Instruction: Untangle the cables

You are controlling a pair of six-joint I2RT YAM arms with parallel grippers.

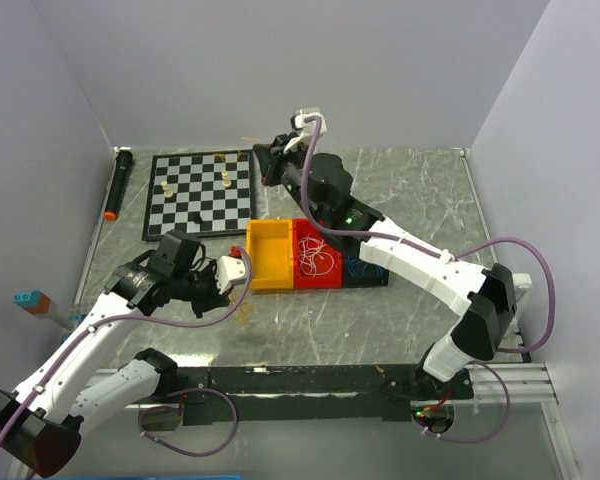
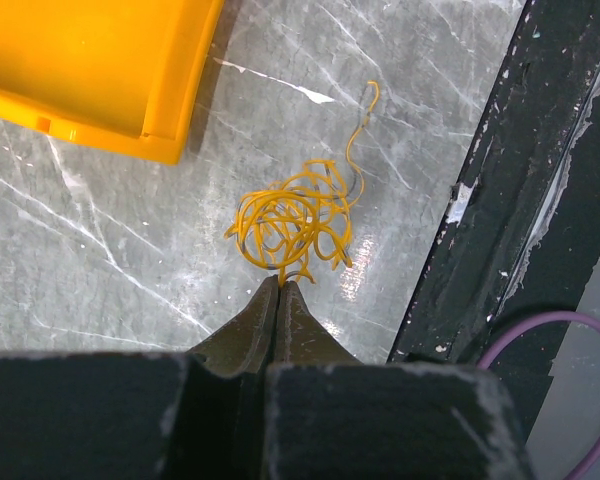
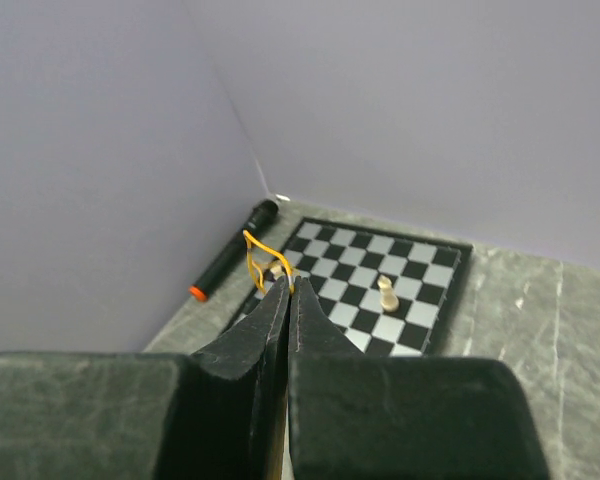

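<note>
— Grey marble desk [image 1: 410, 200], lilac walls around it. How is my left pincer set?
— Your left pincer [image 2: 281, 285] has its fingers pressed together. Its tips nip the nearest loop of the yellow coil [image 2: 295, 220]. That coil hangs above the desk by the near edge, just before the yellow bin [image 2: 100, 70].
— And my right one?
— Your right pincer [image 3: 284, 285] is closed on a yellow strand [image 3: 255, 250], with a small loop sticking up from the tips. It hangs above the chessboard [image 3: 420, 270], toward the far right corner. Your white cables [image 1: 315, 258] lie bunched in the red bin [image 1: 315, 283], mid-desk.
</note>
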